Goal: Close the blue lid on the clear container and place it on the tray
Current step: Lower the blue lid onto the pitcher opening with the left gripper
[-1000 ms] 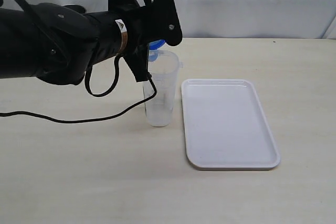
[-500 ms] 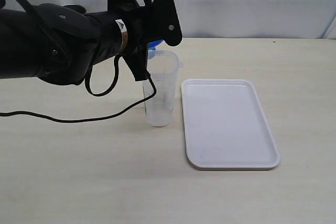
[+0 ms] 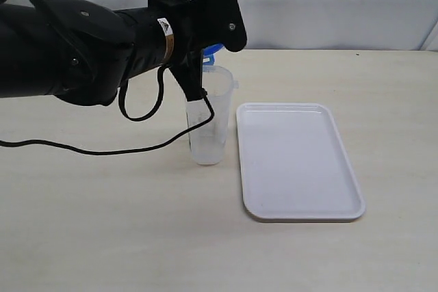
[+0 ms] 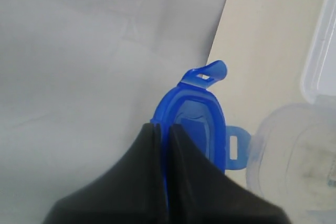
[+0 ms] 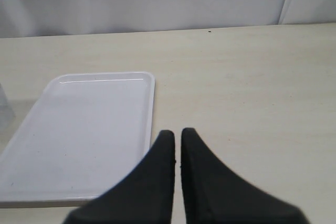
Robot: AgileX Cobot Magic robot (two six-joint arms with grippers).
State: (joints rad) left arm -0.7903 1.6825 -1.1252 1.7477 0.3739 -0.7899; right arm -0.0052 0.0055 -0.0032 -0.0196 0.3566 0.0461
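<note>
My left gripper [image 4: 161, 128] is pinched tight on the edge of the blue lid [image 4: 198, 121], holding it just above the open top of the clear container [image 3: 208, 124]. The container stands on the table [image 3: 102, 223] just below this hand, right beside the white tray [image 3: 298, 162]. My right gripper [image 5: 177, 132] is closed on nothing, with the tray in front of it.

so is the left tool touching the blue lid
Touching. The left wrist view shows the left tool clamped shut on the edge of the blue lid.
</note>
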